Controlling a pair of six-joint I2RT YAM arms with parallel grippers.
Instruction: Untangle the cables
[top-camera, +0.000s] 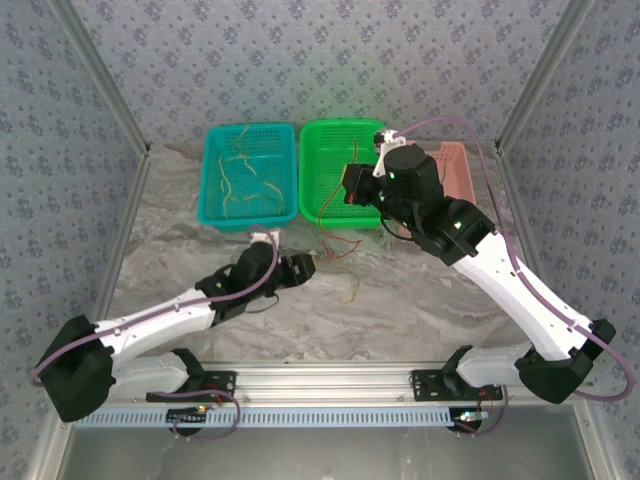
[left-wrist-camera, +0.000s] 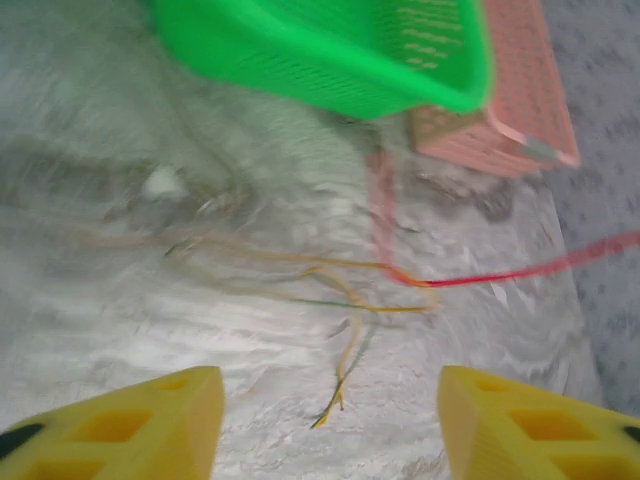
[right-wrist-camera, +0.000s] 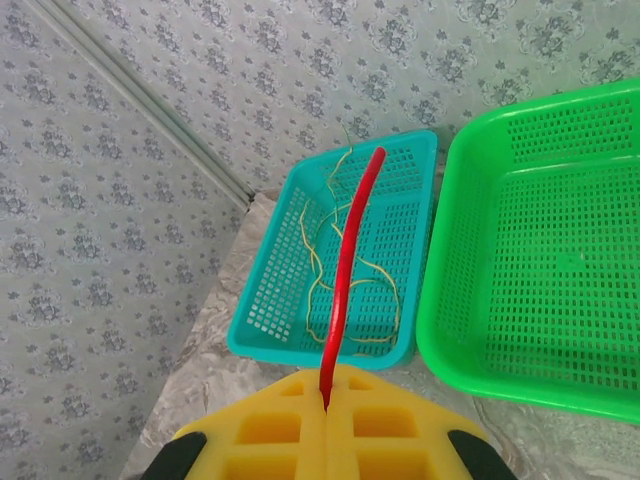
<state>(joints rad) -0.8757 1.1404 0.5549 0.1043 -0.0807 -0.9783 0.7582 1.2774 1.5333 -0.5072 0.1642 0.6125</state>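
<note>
A loose tangle of thin cables (top-camera: 346, 252) lies on the marble table in front of the green basket; in the left wrist view I see yellow and green cables (left-wrist-camera: 352, 300) crossing each other. A red cable (left-wrist-camera: 520, 271) rises off the table to the right out of that tangle. My right gripper (right-wrist-camera: 325, 404) is shut on the red cable (right-wrist-camera: 345, 270), and it hangs above the green basket's near edge (top-camera: 352, 190). My left gripper (left-wrist-camera: 330, 388) is open just short of the tangle, low over the table (top-camera: 305, 268), with nothing between its fingers.
A teal basket (top-camera: 207, 190) at the back left holds several yellow cables (right-wrist-camera: 330, 255). A green basket (top-camera: 340, 125) stands beside it, and a pink basket (top-camera: 458, 165) is behind the right arm. Patterned walls and metal rails close in the table's sides.
</note>
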